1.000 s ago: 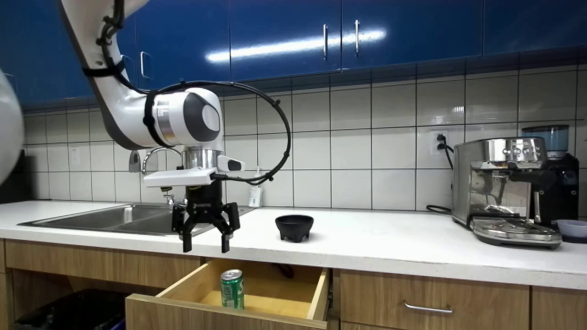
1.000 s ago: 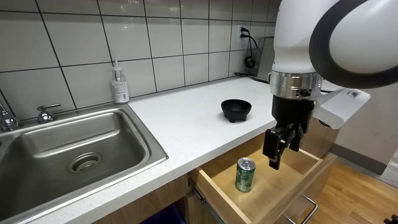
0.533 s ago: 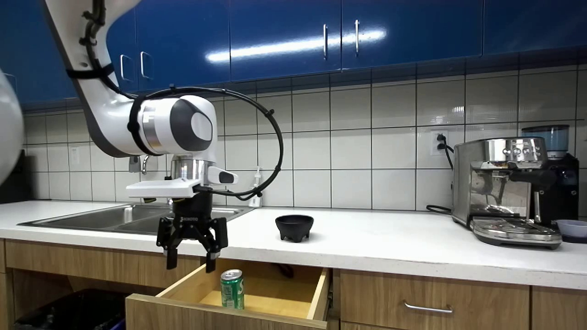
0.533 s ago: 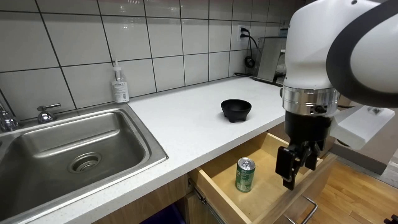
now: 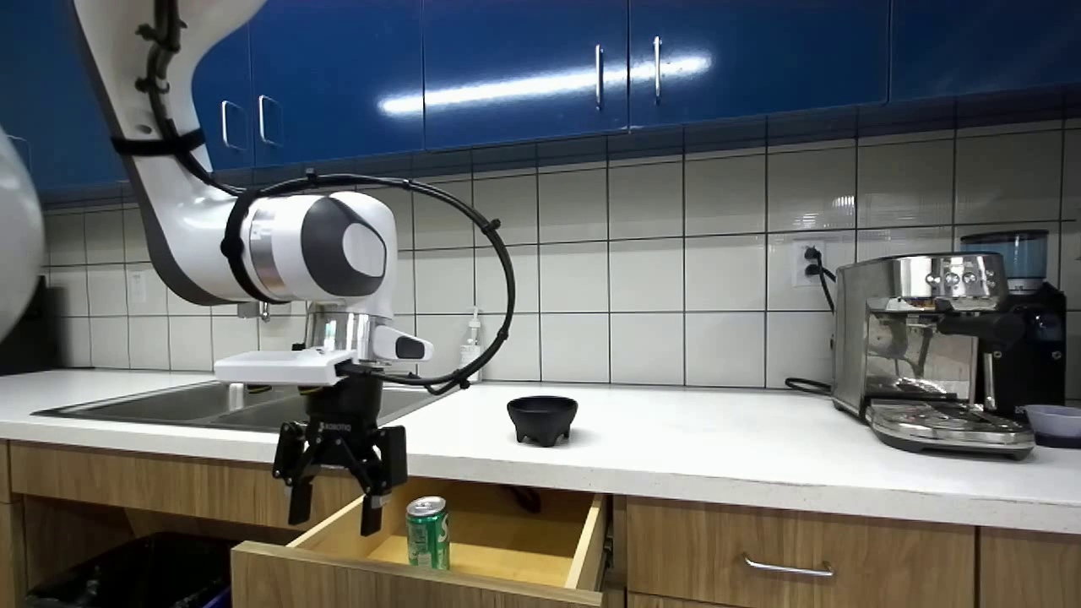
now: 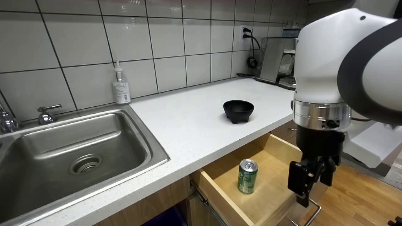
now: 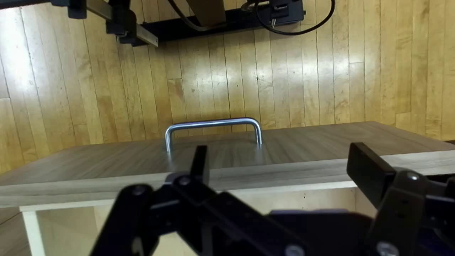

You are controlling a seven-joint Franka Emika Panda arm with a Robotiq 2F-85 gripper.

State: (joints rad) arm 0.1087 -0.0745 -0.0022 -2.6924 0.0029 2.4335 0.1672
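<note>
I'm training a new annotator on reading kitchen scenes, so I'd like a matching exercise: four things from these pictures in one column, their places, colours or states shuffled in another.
Things
1. drink can
2. bowl
3. pump bottle
4. jaws

Places, colours, states
A. by the sink, near the wall tiles
B. open, holding nothing
C. black, on short legs on the counter
D. upright inside the pulled-out drawer

Right pairs: 1-D, 2-C, 3-A, 4-B

The end effector point(image 5: 336, 510) points downward, jaws apart.
</note>
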